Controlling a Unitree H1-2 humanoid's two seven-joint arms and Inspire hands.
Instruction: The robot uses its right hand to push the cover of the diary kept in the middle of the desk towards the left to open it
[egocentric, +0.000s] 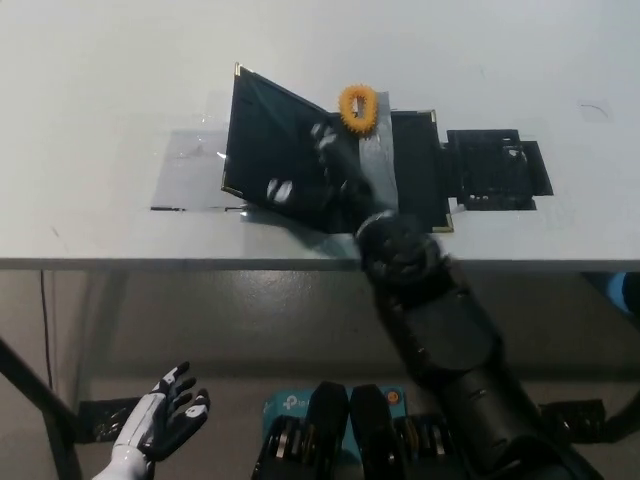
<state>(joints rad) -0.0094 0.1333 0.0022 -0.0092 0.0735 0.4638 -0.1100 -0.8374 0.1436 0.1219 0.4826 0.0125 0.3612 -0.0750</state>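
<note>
The black diary (415, 170) with gold corners lies in the middle of the white desk (100, 90). Its cover (265, 135) is swung over to the left and stands tilted, its far edge raised off the desk. My black right hand (318, 182), blurred by motion, is lifted above the inner side of the cover, fingers apart and holding nothing. A grey strip (377, 165) runs down the diary's right half, just right of the hand. Below the desk's front edge at the lower left, my white left hand (165, 418) rests open.
An orange ring (357, 108) sits at the top of the diary's right half. A black flat patch (495, 170) lies on the desk just right of the diary. Clear tape (190, 175) shines on the desk left of the cover.
</note>
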